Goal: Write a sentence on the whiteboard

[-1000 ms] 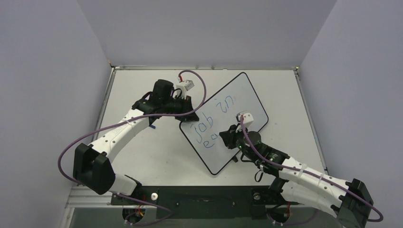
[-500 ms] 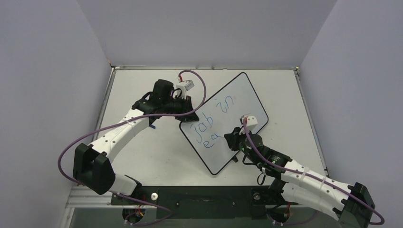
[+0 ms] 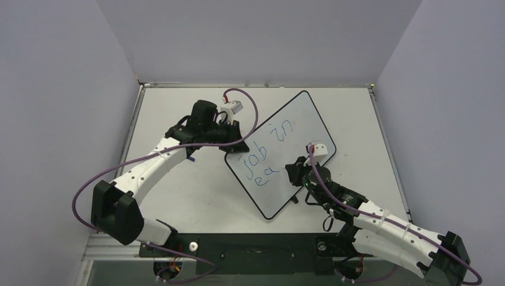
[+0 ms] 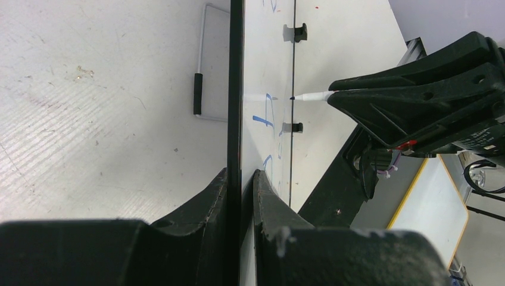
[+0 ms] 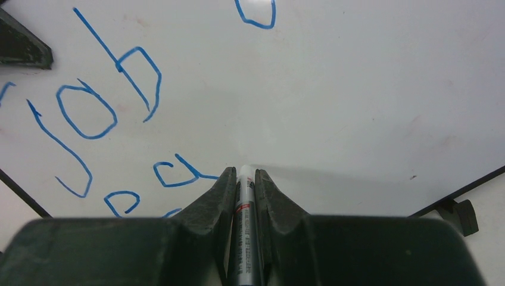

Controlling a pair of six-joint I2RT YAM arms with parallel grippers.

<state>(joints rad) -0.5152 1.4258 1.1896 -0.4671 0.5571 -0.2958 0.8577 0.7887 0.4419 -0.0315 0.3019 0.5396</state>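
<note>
The whiteboard [image 3: 301, 119] lies tilted on the table, with the blue sentence [image 3: 265, 154] reading "job in" and "ea" below it. My left gripper [image 3: 235, 142] is shut on the whiteboard's left edge [image 4: 236, 89], one finger on each face. My right gripper [image 3: 293, 171] is shut on a marker [image 5: 244, 214] and holds it pointed at the board just right of "ea" [image 5: 172, 176]. In the left wrist view the marker's tip [image 4: 295, 97] is right at the board face. The lettering also shows in the right wrist view [image 5: 89, 113].
The whiteboard's small black feet [image 4: 294, 32] stand out from its near edge. A thin wire stand with a black grip [image 4: 198, 92] lies on the table behind the board. Grey walls close the table in on three sides.
My right gripper has moved right along the board with the marker, past the "ea". The left arm and the whiteboard have not moved.
</note>
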